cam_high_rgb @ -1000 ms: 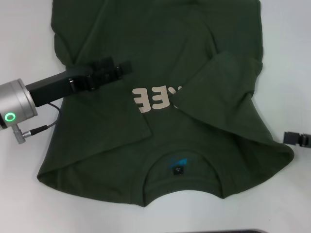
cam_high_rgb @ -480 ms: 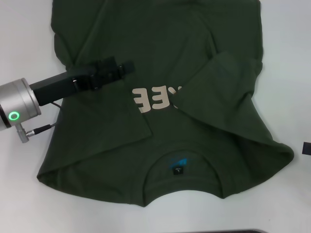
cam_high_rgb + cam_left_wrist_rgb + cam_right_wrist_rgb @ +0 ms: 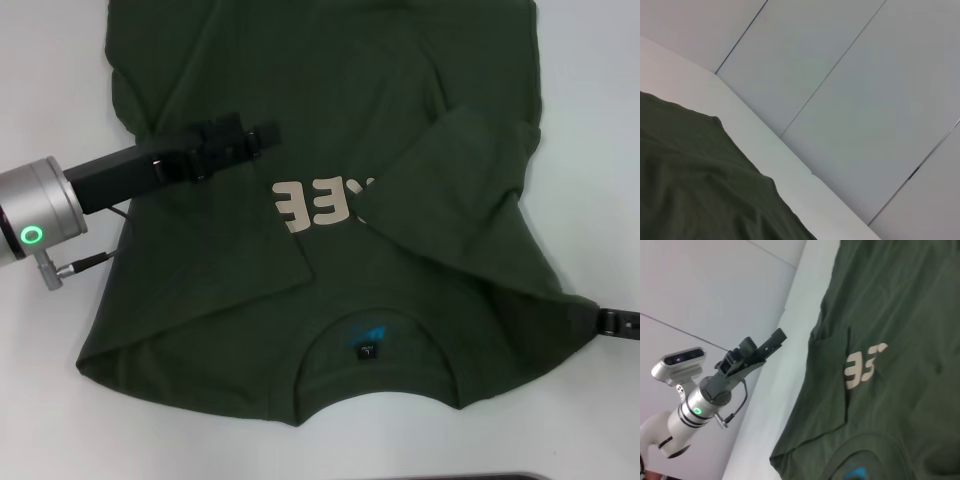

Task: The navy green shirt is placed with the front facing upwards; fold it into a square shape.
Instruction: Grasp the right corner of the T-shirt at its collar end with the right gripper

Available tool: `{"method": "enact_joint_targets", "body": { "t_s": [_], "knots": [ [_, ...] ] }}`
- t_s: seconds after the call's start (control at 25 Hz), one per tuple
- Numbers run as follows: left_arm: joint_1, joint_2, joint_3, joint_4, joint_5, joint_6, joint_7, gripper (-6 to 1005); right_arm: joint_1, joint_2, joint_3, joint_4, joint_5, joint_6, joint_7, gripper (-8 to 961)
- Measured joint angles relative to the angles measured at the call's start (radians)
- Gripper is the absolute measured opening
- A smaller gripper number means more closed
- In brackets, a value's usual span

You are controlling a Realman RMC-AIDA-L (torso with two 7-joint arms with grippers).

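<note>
The navy green shirt (image 3: pixel 380 90) lies front up on the white table (image 3: pixel 50 60), collar toward me. Its neck label (image 3: pixel 366 350) and pale print (image 3: pixel 320 205) show, and both sleeves are folded in over the chest. My left gripper (image 3: pixel 262 134) hovers over the shirt's left chest, just above the print, on a long black arm. The right wrist view shows the same gripper (image 3: pixel 775 336) raised beside the shirt (image 3: pixel 900 315). My right gripper (image 3: pixel 620 321) pokes in from the right edge, at the shirt's shoulder corner. The left wrist view holds part of the shirt, bare table and the wall.
Bare white table surrounds the shirt on the left and right. A dark strip (image 3: pixel 450 477) runs along the near edge of the head view. A grey panelled wall (image 3: pixel 850 90) stands behind the table's far edge.
The right gripper slid out past the right edge, then came back lower, at the shirt's shoulder corner. The left gripper drifted slightly farther over the shirt.
</note>
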Motion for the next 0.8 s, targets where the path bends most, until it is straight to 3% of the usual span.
{"method": "enact_joint_targets", "body": {
  "t_s": [0.24,0.8],
  "knots": [
    [-0.001,0.0,0.0,0.0,0.0,0.0,0.012,879,0.002,0.032,0.0,0.012,-0.001,0.044,0.007,646],
    [-0.012,0.001,0.004,0.0,0.004,-0.003,0.017,878,-0.046,0.03,0.119,0.047,-0.011,0.082,0.003,647]
  ]
}}
